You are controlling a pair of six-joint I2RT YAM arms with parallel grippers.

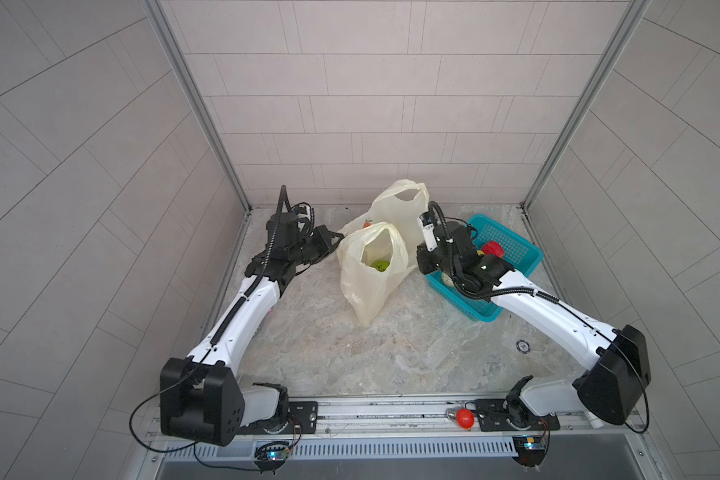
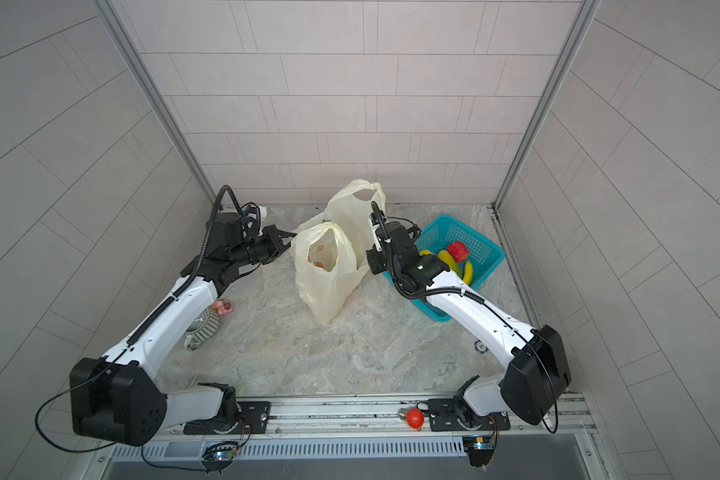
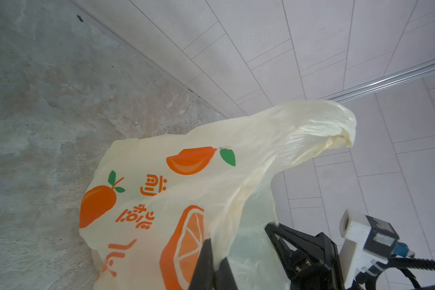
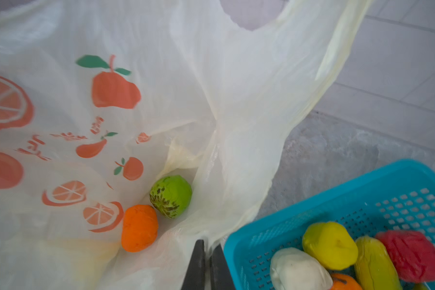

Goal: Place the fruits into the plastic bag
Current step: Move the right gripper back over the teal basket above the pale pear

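While the left gripper (image 3: 211, 263) pinches the plastic bag (image 3: 186, 190), the right gripper (image 4: 207, 268) pinches the bag's other edge.

A teal perforated basket (image 1: 512, 245) sits at the right of the marbled desk (image 1: 391, 353). A shiny red bulb (image 1: 464, 418) lies on the front rail. In a top view, a striped plush toy (image 2: 206, 328) lies at the left.

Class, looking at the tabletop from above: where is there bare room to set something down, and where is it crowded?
Free: the broad marble tabletop in front of the plastic bag, between both arms, back to the front rail. Crowded: the far strip, where the bag touches the teal basket and the right end effector sits between them; a striped toy lies under the left arm.
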